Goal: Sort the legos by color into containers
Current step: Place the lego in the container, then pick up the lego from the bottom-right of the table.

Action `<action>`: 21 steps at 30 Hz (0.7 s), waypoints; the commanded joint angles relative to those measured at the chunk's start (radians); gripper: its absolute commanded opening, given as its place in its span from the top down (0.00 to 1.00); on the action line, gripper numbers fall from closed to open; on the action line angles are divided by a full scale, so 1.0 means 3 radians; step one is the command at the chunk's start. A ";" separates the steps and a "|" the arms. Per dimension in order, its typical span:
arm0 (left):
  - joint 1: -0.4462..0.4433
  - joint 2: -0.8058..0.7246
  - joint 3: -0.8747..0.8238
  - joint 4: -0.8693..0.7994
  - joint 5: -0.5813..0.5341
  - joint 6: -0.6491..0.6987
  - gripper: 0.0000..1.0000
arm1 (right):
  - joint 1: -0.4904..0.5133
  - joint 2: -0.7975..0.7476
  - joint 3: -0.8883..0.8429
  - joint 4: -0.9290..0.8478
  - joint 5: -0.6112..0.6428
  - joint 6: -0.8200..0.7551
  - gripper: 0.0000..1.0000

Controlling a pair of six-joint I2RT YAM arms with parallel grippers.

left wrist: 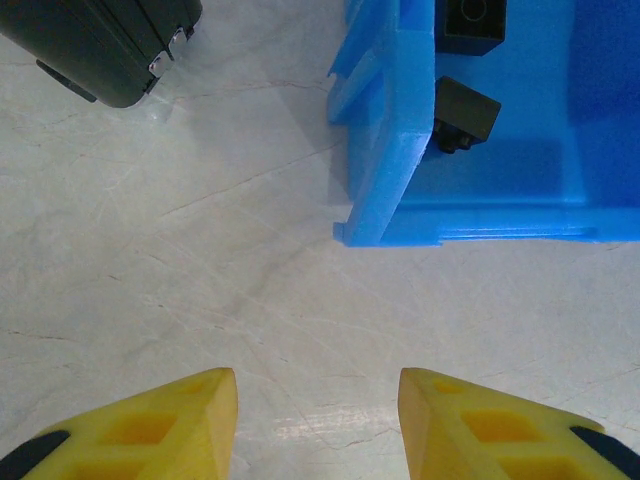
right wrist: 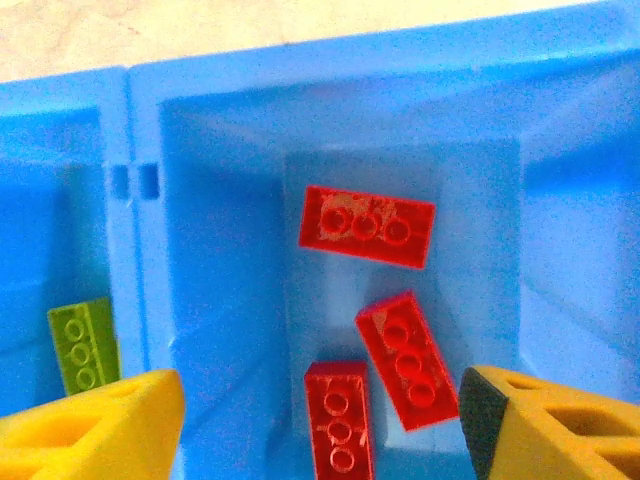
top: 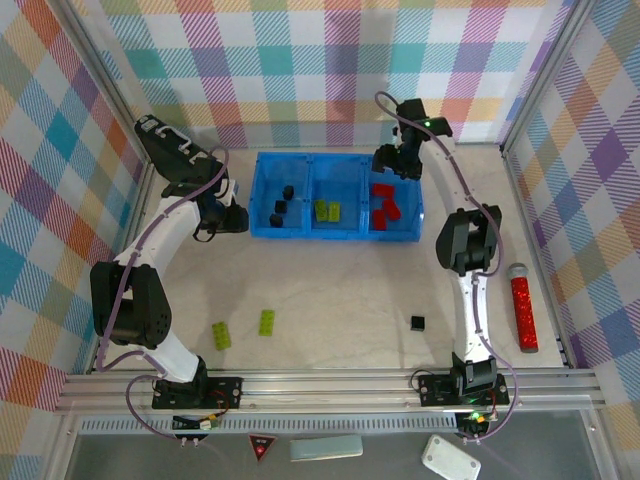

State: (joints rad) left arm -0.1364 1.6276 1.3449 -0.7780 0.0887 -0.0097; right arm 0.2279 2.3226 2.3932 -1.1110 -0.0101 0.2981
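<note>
Three legos lie loose on the tabletop [top: 330,290], all well behind my grippers, back toward my bases: a lime-green brick [top: 221,335] and a second green brick [top: 268,321] behind my left gripper [left wrist: 318,385], a small black brick [top: 418,322] behind my right gripper [right wrist: 320,392].

My left gripper hangs well above bare tabletop, jaws partly apart with nothing between them; a black case [left wrist: 100,40] sits ahead to its left; the corner of the blue tray [left wrist: 385,180] stands just ahead to its right, with sorted black bricks [left wrist: 465,115] inside; the middle compartment holds green bricks [top: 327,210].

My right gripper hovers over the right compartment, jaws wide and empty; three red bricks [right wrist: 367,227] lie directly beneath it.

The risks as I judge them: swinging my left gripper round could clip the tray corner and shove the tray; dropping my right gripper could scatter the reds; the small black brick may slip out of a careless pinch.
</note>
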 commanded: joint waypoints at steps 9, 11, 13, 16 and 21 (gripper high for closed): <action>-0.0071 -0.0006 0.0013 -0.0015 0.0073 0.0032 0.54 | 0.0017 -0.0951 -0.1033 -0.0109 -0.0070 0.0007 0.27; -0.0070 0.0000 0.0016 -0.0019 0.0073 0.0032 0.54 | 0.0028 -0.1112 -0.1262 -0.0078 -0.0039 0.0022 0.27; -0.0068 0.0000 0.0017 -0.0019 0.0074 0.0032 0.54 | 0.0037 -0.1278 -0.1505 -0.0026 -0.0009 0.0039 0.27; -0.0072 -0.0005 0.0019 -0.0019 0.0073 0.0032 0.54 | 0.0053 -0.1517 -0.1869 0.0046 0.0001 0.0074 0.27; -0.0072 -0.0006 0.0017 -0.0027 0.0068 0.0032 0.54 | 0.0098 -0.1927 -0.2527 0.0162 0.0062 0.0163 0.28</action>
State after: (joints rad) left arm -0.1482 1.6276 1.3449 -0.7788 0.0959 -0.0097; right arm 0.2420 1.8145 1.7077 -1.0843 -0.0040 0.3172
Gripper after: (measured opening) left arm 0.463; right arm 0.725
